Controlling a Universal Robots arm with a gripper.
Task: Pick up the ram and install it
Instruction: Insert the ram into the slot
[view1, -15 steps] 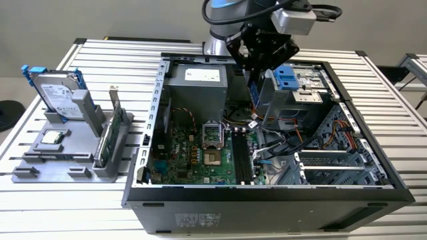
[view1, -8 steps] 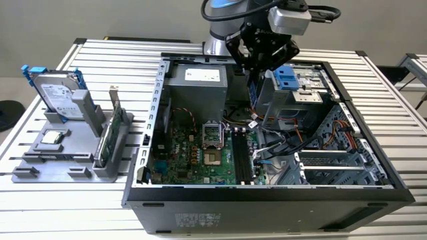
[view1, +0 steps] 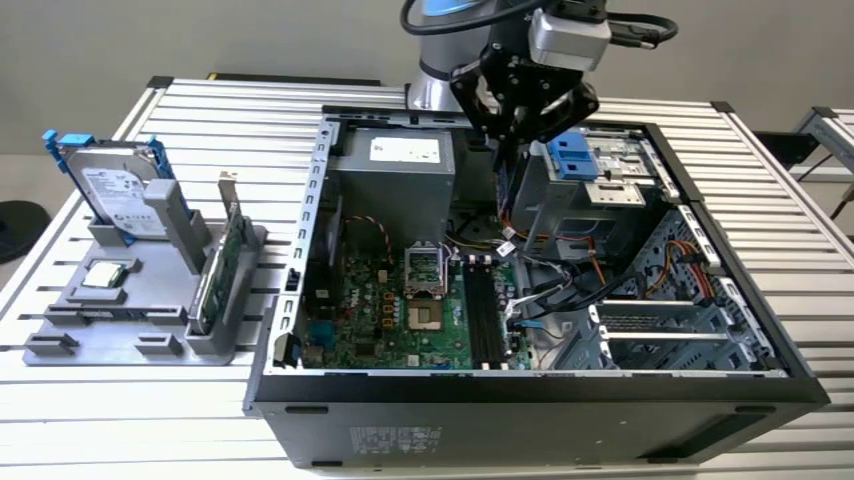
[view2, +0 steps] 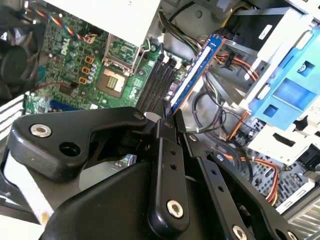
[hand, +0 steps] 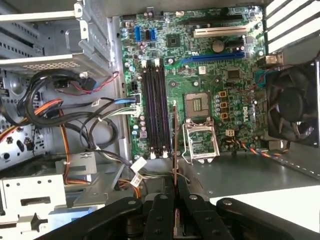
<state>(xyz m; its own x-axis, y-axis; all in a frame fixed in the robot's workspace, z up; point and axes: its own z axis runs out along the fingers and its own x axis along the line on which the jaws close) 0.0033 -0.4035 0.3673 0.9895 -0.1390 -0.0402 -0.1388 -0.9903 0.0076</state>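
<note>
My gripper (view1: 514, 140) hangs over the open computer case (view1: 534, 385), shut on the ram (view1: 506, 195). The ram is a thin, long stick that points down from the fingers toward the motherboard (view1: 387, 320). In the second wrist view the ram (view2: 195, 72) runs out from the gripper (view2: 167, 117), showing a blue edge and white labels. In the first wrist view it appears edge-on as a thin line (hand: 174, 145) rising from the gripper (hand: 175, 187). The black memory slots (view1: 483, 315) (view2: 157, 82) (hand: 155, 110) lie below and hold no sticks. The ram hangs clear above them.
Left of the case, a grey fixture (view1: 80, 335) holds a silver hard drive with blue rails (view1: 114, 185), a green expansion card (view1: 220, 265) and a small chip (view1: 107, 275). Loose cables (hand: 85, 120), a CPU socket (hand: 197, 105), a fan (hand: 292, 107) and a blue drive cage (view2: 290, 95) surround the slots.
</note>
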